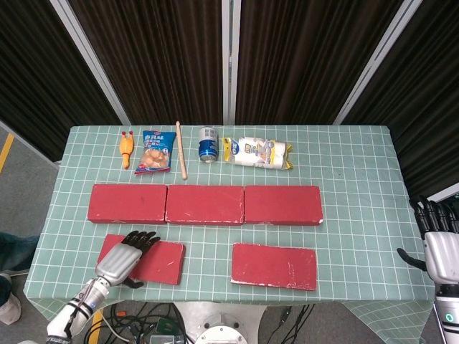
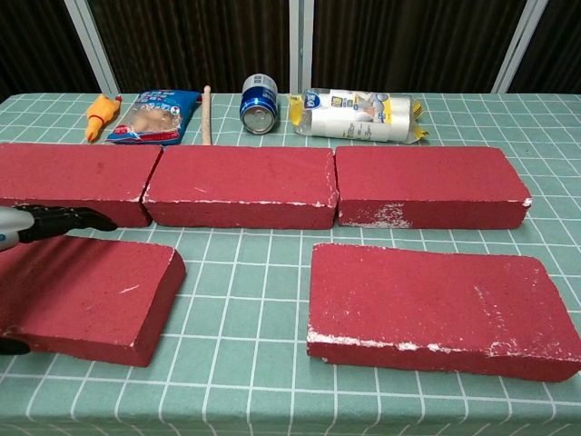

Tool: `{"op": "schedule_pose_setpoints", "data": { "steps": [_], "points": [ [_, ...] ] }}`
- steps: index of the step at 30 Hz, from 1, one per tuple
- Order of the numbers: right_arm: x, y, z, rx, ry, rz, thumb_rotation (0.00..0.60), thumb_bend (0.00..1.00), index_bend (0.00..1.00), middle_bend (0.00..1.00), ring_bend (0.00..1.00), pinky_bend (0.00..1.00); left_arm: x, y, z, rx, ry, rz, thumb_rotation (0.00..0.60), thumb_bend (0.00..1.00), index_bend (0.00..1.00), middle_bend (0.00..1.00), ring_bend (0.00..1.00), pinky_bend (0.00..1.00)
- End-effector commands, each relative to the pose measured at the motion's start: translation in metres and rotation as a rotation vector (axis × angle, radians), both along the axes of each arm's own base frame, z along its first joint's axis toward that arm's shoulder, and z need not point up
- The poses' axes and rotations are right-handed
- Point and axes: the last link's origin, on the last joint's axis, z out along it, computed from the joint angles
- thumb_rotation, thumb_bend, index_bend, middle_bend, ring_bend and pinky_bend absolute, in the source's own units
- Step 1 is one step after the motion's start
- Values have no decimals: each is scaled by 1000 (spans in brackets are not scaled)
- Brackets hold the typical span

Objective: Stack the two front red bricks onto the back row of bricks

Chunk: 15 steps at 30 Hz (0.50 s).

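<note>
Five red bricks on the green gridded table [image 1: 351,186]. Back row, three laid end to end and touching: back left brick [image 1: 127,203], back middle brick [image 1: 205,205], back right brick [image 1: 282,205]. Front row, two flat on the table and well apart from each other: front left brick [image 1: 161,261], slightly skewed, and front right brick [image 1: 274,266]. Neither front brick is stacked yet.

Left hand [image 1: 123,259] is over the left end of the front left brick, palm down, fingers [image 2: 64,221] stretched forward and a little apart, tips near the brick's back edge. Thumb sits by the brick's near edge. Cannot tell whether the hand touches or grips the brick; chest view only shows dark fingers above the gap between front left and back left bricks.

Right hand [image 1: 439,247] is off the table's right edge, near the front corner, fingers pointing forward and spread, holding nothing, well apart from all bricks.

Behind the back row, along the far side of the table, left to right: yellow rubber chicken toy [image 1: 126,150], blue snack bag [image 1: 155,151], thin wooden stick [image 1: 181,150], blue drink can [image 1: 208,144] lying with its top toward the chest camera, clear wrapped pack [image 1: 257,153] with yellow ends. Dark curtains [image 1: 165,57] behind the table.
</note>
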Motion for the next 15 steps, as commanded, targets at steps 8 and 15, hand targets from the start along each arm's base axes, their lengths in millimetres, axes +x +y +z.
{"op": "schedule_pose_setpoints", "data": {
  "steps": [8,15],
  "points": [
    [-4,-1,-1,7,7,-12,600,63,0,0,0,0,3,9,-5,-30,8,14,600,0,36,0,0,0],
    [-5,-2,-5,18,6,-11,600,65,0,0,0,0,7,12,-8,-39,-1,13,600,0,36,36,0,0]
  ]
}}
